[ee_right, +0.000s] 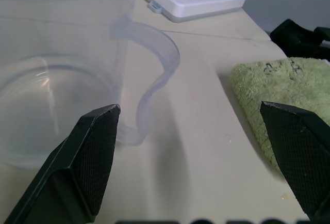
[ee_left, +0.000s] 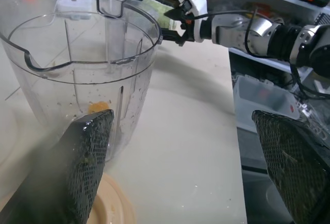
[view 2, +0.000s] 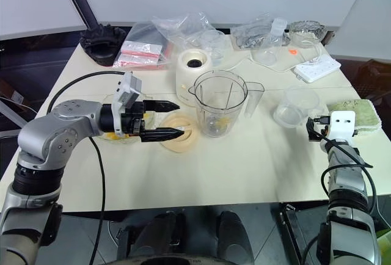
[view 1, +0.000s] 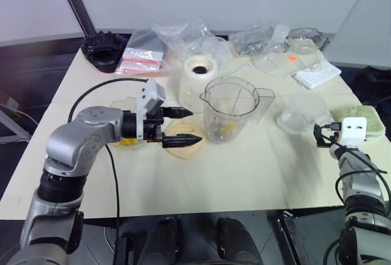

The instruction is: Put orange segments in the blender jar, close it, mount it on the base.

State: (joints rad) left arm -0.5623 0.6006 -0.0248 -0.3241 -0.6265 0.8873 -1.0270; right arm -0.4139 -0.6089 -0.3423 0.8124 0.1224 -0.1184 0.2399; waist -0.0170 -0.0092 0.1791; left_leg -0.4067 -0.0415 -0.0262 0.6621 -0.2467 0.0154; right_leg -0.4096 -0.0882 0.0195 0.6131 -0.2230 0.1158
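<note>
The clear blender jar (view 1: 229, 109) stands upright and uncovered mid-table, with orange segments (view 1: 227, 130) at its bottom; through the jar (ee_left: 77, 53) wall one orange segment (ee_left: 98, 108) shows. Just behind it to the left sits the cream base (view 1: 198, 79), its dark socket facing up. My left gripper (view 1: 186, 126) is open and empty, pointing sideways at the jar from its left, just short of the wall. More orange segments (view 1: 125, 144) lie in a glass bowl under that wrist. Near the table's right edge my right gripper (view 1: 319, 135) is open and empty.
A flat peach-cream lid (view 1: 183, 140) lies below my left fingers. A small clear jug (ee_right: 51, 79) sits just ahead of the right gripper, a green cloth (view 1: 366, 121) beside it. A white power strip (view 1: 317, 74), plastic bags (view 1: 183, 36) and a black object (view 1: 104, 50) line the back.
</note>
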